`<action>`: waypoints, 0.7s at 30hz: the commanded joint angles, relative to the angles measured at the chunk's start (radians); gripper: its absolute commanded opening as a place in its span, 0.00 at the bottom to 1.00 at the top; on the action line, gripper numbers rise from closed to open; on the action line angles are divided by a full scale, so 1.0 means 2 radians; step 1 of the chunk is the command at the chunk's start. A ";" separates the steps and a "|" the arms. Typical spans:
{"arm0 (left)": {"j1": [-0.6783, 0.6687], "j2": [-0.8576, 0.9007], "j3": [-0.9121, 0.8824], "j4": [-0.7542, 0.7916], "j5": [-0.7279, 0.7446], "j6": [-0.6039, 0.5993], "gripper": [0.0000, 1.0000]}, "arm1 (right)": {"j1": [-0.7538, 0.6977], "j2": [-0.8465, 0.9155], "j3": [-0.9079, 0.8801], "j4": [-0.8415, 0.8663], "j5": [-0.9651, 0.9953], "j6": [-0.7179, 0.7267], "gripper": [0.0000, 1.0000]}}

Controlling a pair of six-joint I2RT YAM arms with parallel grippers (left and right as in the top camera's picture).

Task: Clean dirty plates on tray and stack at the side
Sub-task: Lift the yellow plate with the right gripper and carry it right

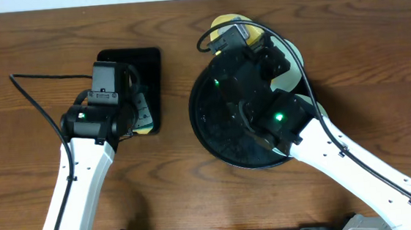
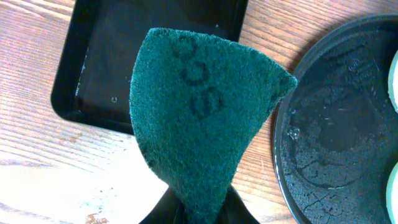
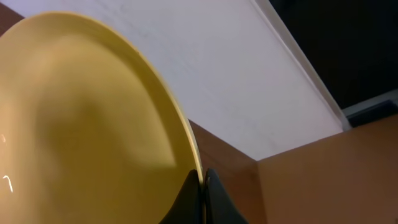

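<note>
My right gripper (image 3: 203, 177) is shut on the rim of a pale yellow plate (image 3: 93, 124), which it holds tilted on edge. From overhead that plate (image 1: 222, 21) shows at the far rim of the round black tray (image 1: 210, 126), mostly hidden under the right gripper (image 1: 238, 37). A pale green plate (image 1: 294, 49) peeks out at the tray's right side, and its edges (image 2: 393, 74) also show in the left wrist view. My left gripper (image 2: 199, 208) is shut on a dark green scouring pad (image 2: 199, 118), which hangs between the two trays. The round tray (image 2: 336, 124) is wet.
A smaller rectangular black tray (image 1: 150, 68) lies left of the round one, under the left gripper (image 1: 136, 117). Its wet inside (image 2: 155, 50) shows in the left wrist view. The left arm's own cable (image 1: 35, 99) loops above the wooden table at the left. The right arm (image 1: 341, 156) crosses the round tray.
</note>
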 commanded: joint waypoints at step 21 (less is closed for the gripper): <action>0.003 0.016 -0.010 -0.001 -0.001 0.006 0.09 | -0.319 -0.007 0.002 -0.138 -0.485 0.365 0.01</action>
